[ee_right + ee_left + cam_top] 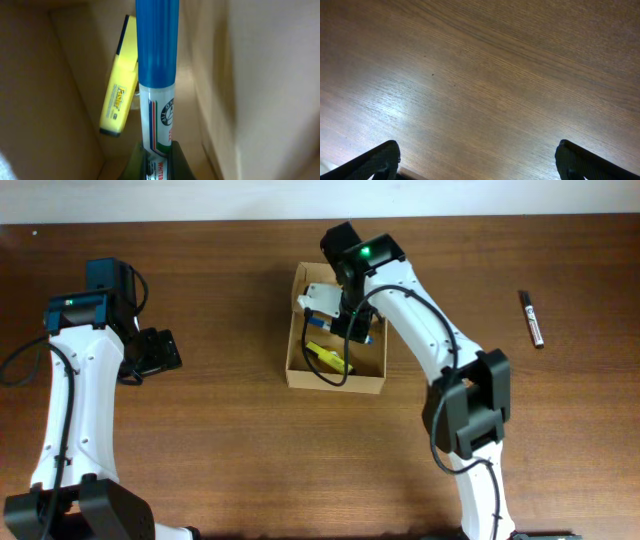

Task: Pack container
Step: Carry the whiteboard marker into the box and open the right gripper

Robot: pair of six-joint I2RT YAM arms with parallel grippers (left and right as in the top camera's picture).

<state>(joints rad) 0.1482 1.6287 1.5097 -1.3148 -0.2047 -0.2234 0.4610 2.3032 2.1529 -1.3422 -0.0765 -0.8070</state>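
Observation:
The container (293, 360) is a tan cardboard box at the table's middle, open on top. Inside lies a yellow highlighter (327, 356). My right gripper (352, 320) reaches into the box and is shut on a whiteboard marker with a blue cap (157, 75). In the right wrist view the yellow highlighter (119, 95) lies to the marker's left and the box wall (260, 85) stands to its right. My left gripper (158, 352) is open and empty over bare wood (485, 85) at the left.
A black marker (532, 318) lies on the table at the far right, well away from the box. The table's back edge (200, 220) runs along the top of the overhead view.

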